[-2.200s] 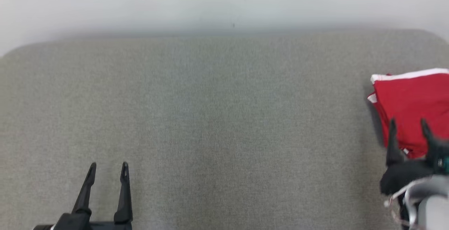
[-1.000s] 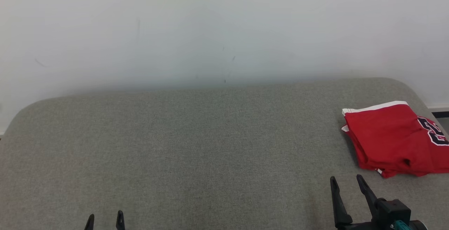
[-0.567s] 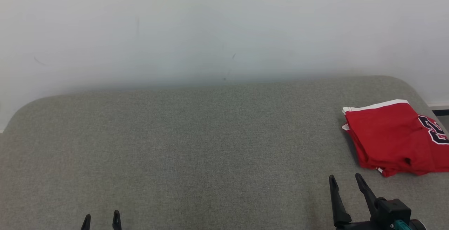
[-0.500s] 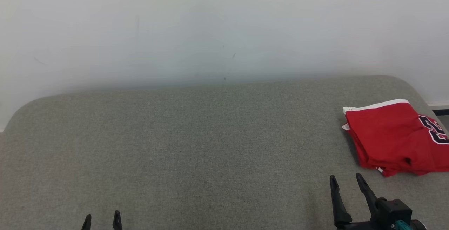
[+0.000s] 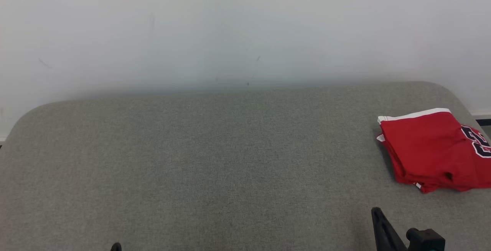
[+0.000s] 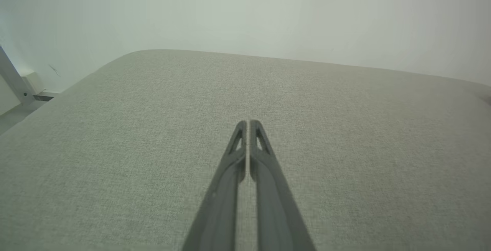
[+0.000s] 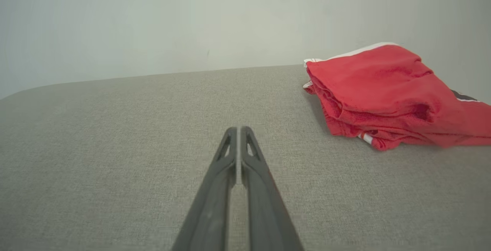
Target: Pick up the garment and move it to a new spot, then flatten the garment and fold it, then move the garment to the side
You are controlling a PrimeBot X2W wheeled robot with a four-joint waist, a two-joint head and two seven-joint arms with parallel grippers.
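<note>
Our right gripper has its two fingers pressed together, holding nothing, and hangs just above the cushion. Our left gripper is the same: fingers closed on each other, empty, over bare grey fabric.

From the right gripper's tips in its wrist view, the garment lies at about two o'clock, near but not touching. It is red with a white band, folded into a low stack, with one loose end trailing toward three o'clock. In the head view it sits at one o'clock from that gripper, close to the cushion's right edge. From the left gripper it is well apart, around three o'clock. Behind it all is the pale wall.

We judge the fold done and the garment set aside, so the risks are of undoing it. A sideways sweep of the closed right fingers could catch the stack's near corner and drag the layers open. A push toward three o'clock could tip it over the edge, which the head view cuts off, so we cannot say how much room remains. The loose end may slump by itself.
</note>
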